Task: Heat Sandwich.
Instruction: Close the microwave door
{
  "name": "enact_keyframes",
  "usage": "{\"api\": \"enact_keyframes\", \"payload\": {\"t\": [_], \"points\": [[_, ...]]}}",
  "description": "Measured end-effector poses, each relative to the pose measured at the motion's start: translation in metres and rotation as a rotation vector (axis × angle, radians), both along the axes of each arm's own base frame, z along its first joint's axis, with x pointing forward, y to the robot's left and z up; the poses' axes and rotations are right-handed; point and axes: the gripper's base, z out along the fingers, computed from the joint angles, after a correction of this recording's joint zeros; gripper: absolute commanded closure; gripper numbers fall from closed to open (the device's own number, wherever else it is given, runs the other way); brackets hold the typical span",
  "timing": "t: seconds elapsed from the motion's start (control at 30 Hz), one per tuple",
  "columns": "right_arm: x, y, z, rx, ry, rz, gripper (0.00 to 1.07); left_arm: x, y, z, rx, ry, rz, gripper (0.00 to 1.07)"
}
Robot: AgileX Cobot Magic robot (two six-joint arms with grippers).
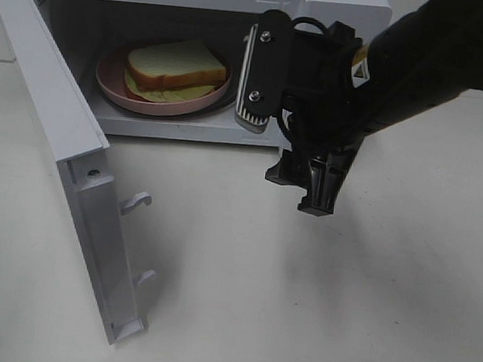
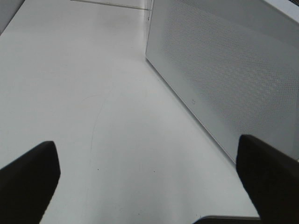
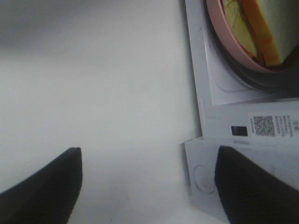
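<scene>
The sandwich [image 1: 176, 65] lies on a round pink plate [image 1: 112, 83] inside the open white microwave [image 1: 344, 3]. My right arm [image 1: 337, 79] hangs in front of the oven's right side, above the table. In the right wrist view my right gripper [image 3: 149, 186] is open and empty, with one finger over the table and the other over the microwave's front panel [image 3: 243, 126]. The plate [image 3: 218, 29] and sandwich [image 3: 280, 23] show at the edge of that view. My left gripper [image 2: 149, 186] is open and empty beside the microwave's open door.
The microwave door [image 1: 50, 120] swings out to the left toward the table's front, with two latch hooks [image 1: 137, 201] on its edge. White tabletop [image 1: 340, 310] spreads in front of the oven.
</scene>
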Motion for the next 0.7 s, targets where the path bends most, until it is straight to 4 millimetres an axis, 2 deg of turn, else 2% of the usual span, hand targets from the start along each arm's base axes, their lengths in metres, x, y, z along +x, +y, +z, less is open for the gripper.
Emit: {"api": "enact_keyframes", "payload": {"t": [0.07,0.2,0.27,0.33,0.37,0.4,0.53,0.7], "points": [[-0.003,-0.003,0.001,0.009,0.007,-0.017,0.31,0.000,0.000,0.000,0.000,0.000,0.000,0.10],[-0.025,-0.022,0.011,0.087,0.092,-0.198,0.31,0.000,0.000,0.000,0.000,0.000,0.000,0.10],[-0.028,-0.024,0.013,0.099,0.108,-0.234,0.31,0.000,0.000,0.000,0.000,0.000,0.000,0.10],[-0.034,-0.030,0.018,0.132,0.147,-0.321,0.31,0.000,0.000,0.000,0.000,0.000,0.000,0.10],[-0.040,-0.035,0.022,0.165,0.191,-0.421,0.31,0.000,0.000,0.000,0.000,0.000,0.000,0.10],[-0.040,-0.035,0.022,0.165,0.191,-0.421,0.31,0.000,0.000,0.000,0.000,0.000,0.000,0.10],[-0.055,-0.050,0.030,0.167,0.290,-0.615,0.31,0.000,0.000,0.000,0.000,0.000,0.000,0.10],[-0.070,-0.063,0.037,0.125,0.354,-0.729,0.31,0.000,0.000,0.000,0.000,0.000,0.000,0.10]]}}
